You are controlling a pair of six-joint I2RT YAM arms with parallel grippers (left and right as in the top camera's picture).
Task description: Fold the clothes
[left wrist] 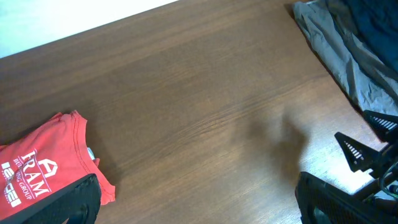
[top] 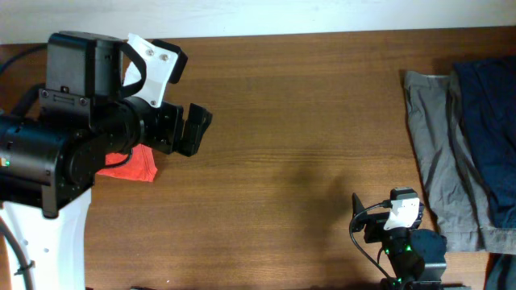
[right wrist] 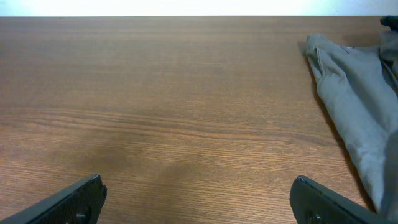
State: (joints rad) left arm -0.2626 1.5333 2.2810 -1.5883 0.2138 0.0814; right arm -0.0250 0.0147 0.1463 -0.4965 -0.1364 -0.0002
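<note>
We see the orange-red T-shirt (left wrist: pixel 43 168) lying compact, perhaps folded, on the table's (top: pixel 306 121) left side, partly under the left arm. Our left gripper (left wrist: pixel 198 186) and right gripper (right wrist: pixel 196 186) both hang spread wide, holding nothing. A gray garment (top: pixel 435 161) and a dark blue garment (top: pixel 488 113) lie far right.

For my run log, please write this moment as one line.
left pincer: open, empty | right pincer: open, empty | red T-shirt: folded, at left | grey garment, blue garment: unfolded, at right
</note>
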